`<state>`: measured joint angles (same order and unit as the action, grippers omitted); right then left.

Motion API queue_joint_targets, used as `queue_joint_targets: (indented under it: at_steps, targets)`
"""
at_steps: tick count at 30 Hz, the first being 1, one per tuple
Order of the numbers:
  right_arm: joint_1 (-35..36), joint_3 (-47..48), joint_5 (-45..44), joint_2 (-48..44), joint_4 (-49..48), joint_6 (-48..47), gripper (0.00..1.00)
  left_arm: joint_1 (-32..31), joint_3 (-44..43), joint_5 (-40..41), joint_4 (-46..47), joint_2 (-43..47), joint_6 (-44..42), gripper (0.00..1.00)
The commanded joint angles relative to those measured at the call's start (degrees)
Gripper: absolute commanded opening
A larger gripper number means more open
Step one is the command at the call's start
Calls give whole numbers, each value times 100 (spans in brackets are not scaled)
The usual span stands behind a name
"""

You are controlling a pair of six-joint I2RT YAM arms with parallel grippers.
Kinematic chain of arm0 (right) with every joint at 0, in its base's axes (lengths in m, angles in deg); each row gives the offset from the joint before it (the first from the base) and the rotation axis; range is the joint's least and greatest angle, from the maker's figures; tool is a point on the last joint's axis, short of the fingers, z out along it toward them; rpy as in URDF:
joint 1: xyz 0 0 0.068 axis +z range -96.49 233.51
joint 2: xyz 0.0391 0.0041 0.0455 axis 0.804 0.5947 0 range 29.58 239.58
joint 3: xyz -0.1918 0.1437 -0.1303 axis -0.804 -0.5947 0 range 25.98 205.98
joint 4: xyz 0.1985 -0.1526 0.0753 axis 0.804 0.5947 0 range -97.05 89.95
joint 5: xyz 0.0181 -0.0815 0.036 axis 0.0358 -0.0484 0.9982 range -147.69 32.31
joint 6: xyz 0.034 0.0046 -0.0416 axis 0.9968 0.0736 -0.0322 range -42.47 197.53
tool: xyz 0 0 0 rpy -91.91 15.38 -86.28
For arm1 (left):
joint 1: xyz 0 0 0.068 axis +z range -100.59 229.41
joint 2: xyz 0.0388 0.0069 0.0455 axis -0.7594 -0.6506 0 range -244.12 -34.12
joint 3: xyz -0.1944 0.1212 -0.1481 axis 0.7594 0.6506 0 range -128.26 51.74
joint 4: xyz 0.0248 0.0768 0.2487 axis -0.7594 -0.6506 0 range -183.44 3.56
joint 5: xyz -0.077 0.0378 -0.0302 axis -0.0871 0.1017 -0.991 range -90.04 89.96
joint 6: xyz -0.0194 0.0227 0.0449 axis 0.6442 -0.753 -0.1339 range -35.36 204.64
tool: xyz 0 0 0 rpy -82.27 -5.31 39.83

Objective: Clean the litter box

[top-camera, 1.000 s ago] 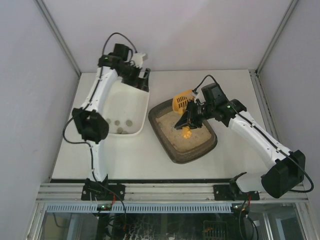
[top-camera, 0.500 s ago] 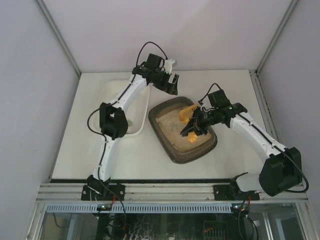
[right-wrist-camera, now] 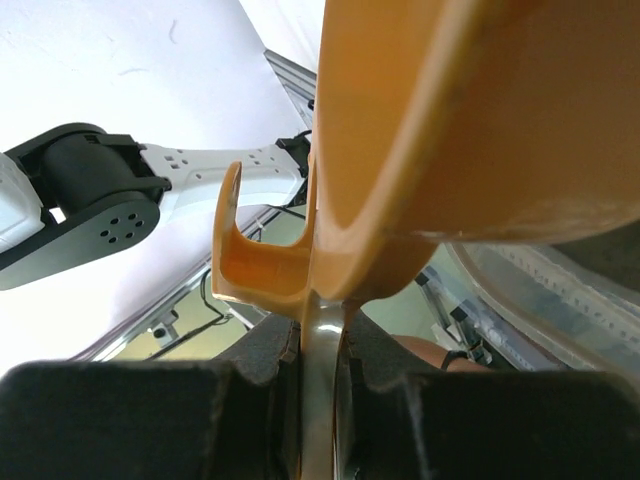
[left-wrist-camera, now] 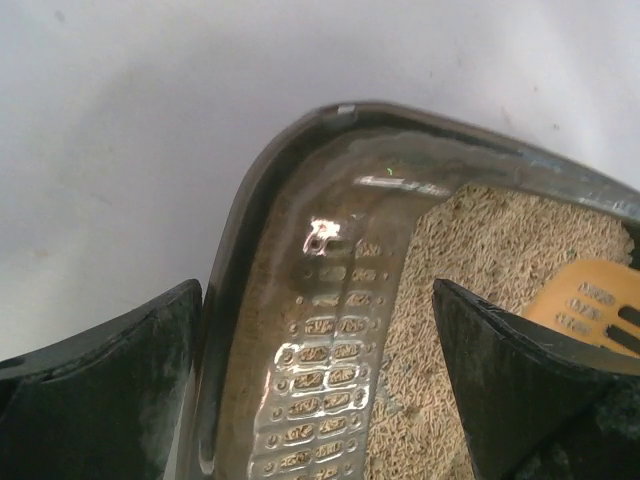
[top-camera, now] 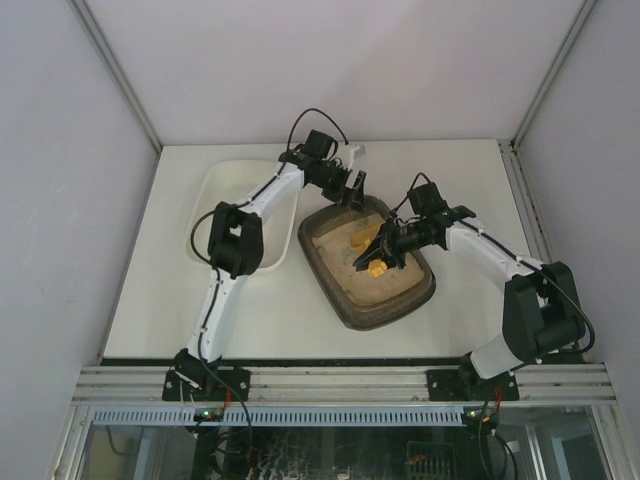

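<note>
white tray far left. beside it, left gripper with jaws wide apart, straddling the far rim of the litter box mid-table. right gripper clamped on yellow scoop, mid-sift. next, probably: pinch rim, lift scoop level.

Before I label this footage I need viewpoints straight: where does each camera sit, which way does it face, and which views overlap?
Top external: above and behind the left arm and right arm, both in view, looking down on the table, white tray and litter box.
Left wrist: on the left arm, looking through the open left gripper at the litter box's corner.
Right wrist: on the right arm, facing along the right gripper, shut on the orange scoop.
Shared: both wrist views show the orange scoop.
</note>
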<state>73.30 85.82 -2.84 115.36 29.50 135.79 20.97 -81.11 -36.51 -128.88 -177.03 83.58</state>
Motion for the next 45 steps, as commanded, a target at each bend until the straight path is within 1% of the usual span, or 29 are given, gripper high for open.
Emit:
queue_joint_targets:
  at_steps: [1,7,10,14,19,24,28,33,37,39,45]
  targets:
    - [-98,37,377,138,-96,95,0,-64,993,-1043,-179,532,24,100]
    - [-263,-18,237,145,795,-459,0,-49,2438,-1067,337,1295,213,100]
    - [-257,-268,258,78,812,-495,0,-47,3083,-1077,720,1658,421,100]
    - [-169,-357,281,164,993,-782,0,-47,3658,-1151,1011,2037,627,100]
    - [-107,-300,208,292,1103,-1185,0,-47,4039,-1277,1130,2351,807,100]
    - [-70,-265,263,548,953,-1528,0,-47,4361,-1459,1319,2629,1050,100]
    - [138,-44,70,887,1413,-1920,0,-47,4719,-1640,1703,2839,1447,100]
    - [581,179,68,1170,1741,-2076,0,-47,5106,-1516,2172,3105,1861,100]
    - [747,222,-314,1195,1941,-2166,0,-47,5231,-1410,2345,3242,1958,100]
    - [714,210,-632,1131,2027,-2178,0,-47,5225,-1407,2350,3252,1973,100]
    - [495,92,-1136,776,1935,-1920,0,-47,5324,-1342,2451,3345,2090,100]
